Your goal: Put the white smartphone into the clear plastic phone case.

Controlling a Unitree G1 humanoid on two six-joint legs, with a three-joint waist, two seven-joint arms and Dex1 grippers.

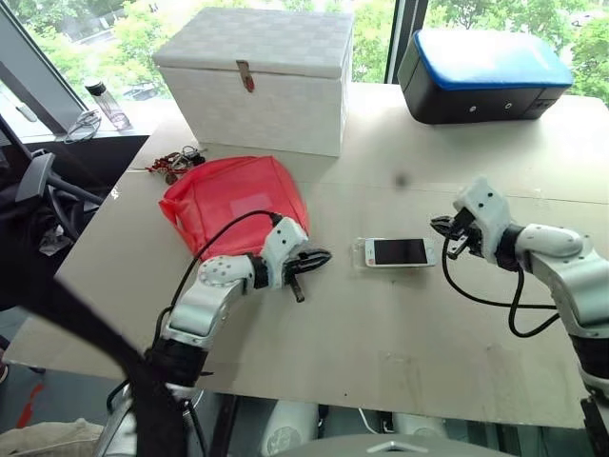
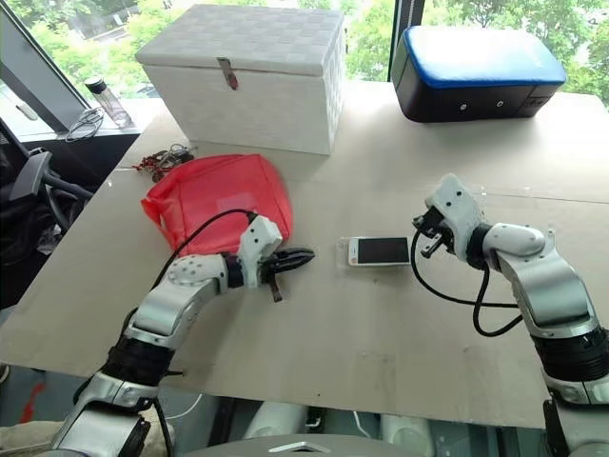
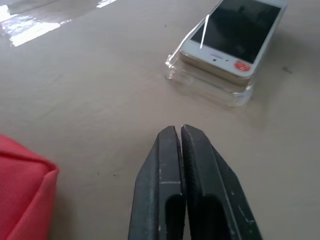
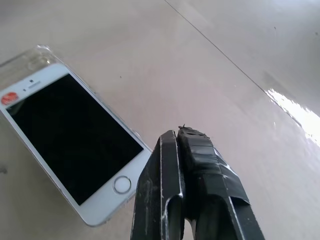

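The white smartphone [image 1: 400,251] lies screen up in the middle of the table. It rests on the clear plastic phone case [image 1: 360,253], whose glossy end sticks out past the phone's left end. In the left wrist view the phone [image 3: 240,35] sits a little raised over the case [image 3: 210,87]. My left gripper [image 1: 324,257] is shut and empty, a short way left of the case, pointing at it. My right gripper [image 1: 442,228] is shut and empty, just right of the phone and slightly above the table. The right wrist view shows the phone [image 4: 75,140] close to the fingertips [image 4: 181,134].
A red pouch [image 1: 238,200] lies behind my left arm, with a bunch of keys [image 1: 176,162] beyond it. A white woven box [image 1: 257,81] and a black and blue case [image 1: 485,76] stand at the table's far side. A bottle [image 1: 107,103] is on the sill at left.
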